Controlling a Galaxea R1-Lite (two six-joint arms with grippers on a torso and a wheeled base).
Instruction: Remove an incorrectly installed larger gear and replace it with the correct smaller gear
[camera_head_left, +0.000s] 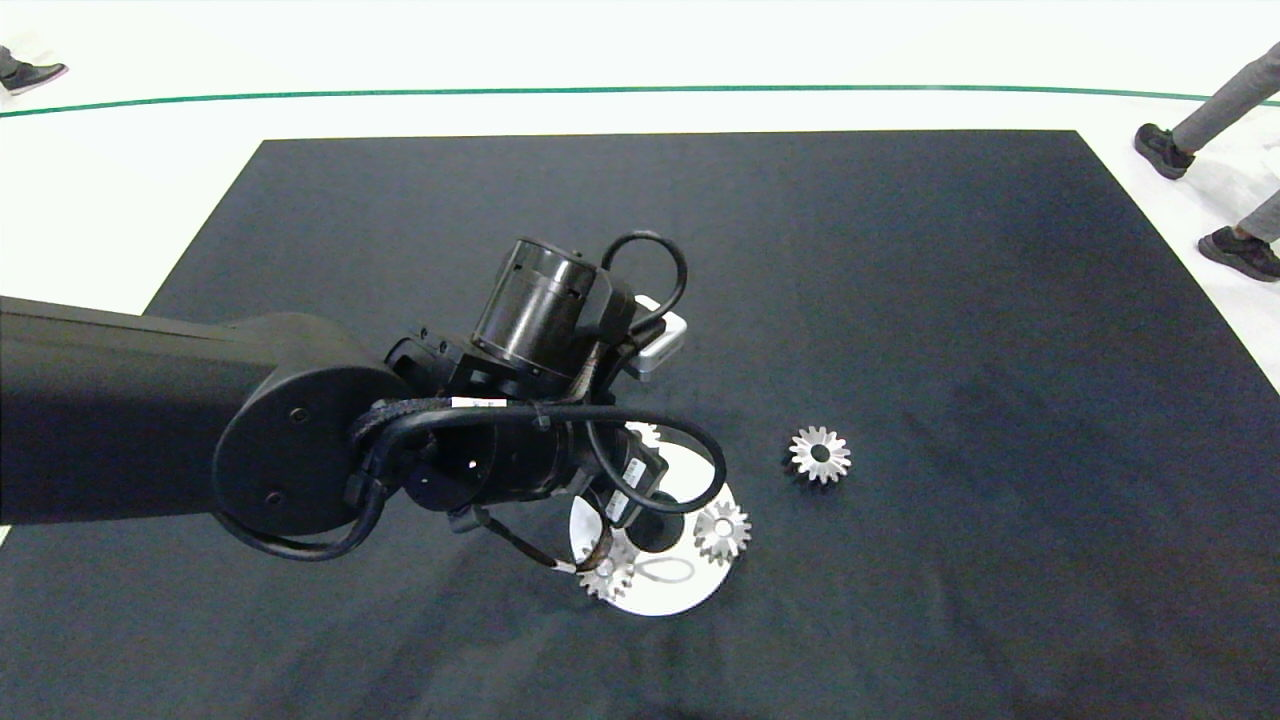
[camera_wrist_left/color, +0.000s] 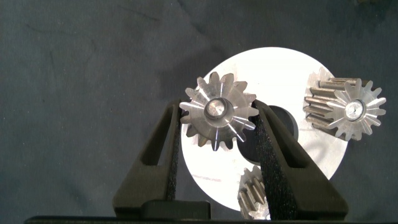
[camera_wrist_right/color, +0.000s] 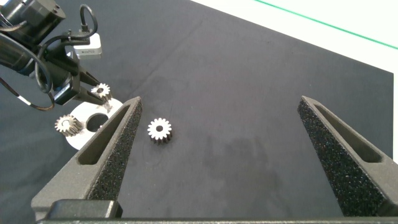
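Left gripper (camera_wrist_left/color: 219, 127) over the white round base plate (camera_head_left: 665, 598), its two fingers set on either side of the larger gear (camera_wrist_left/color: 217, 112), which sits on a pin with its bore axis upright. The pads appear to touch the tooth tips on both flanks, though actual contact cannot be confirmed from the wrist view; the jaws are narrowed to the gear's width and hold nothing else. The gear lies directly between the fingertips, so the coming move likely turns on a straight lift along the pin axis, kept free of tilt.

Two further small gears stand on the plate: one (camera_head_left: 721, 531) at its right edge, one (camera_head_left: 606, 573) at its near edge. The left arm reaches in from the left, wrist bent steeply down over the plate, partly hiding the larger gear from the head view.

The smaller gear (camera_head_left: 820, 454) lies flat on the black mat (camera_head_left: 900, 250), to the right of the plate and apart from it, nearer the right arm's side. The right gripper (camera_wrist_right/color: 221, 155) hangs wide open and empty, well apart from that gear.

A person's shoes (camera_head_left: 1200, 200) show beyond the mat's far right corner.
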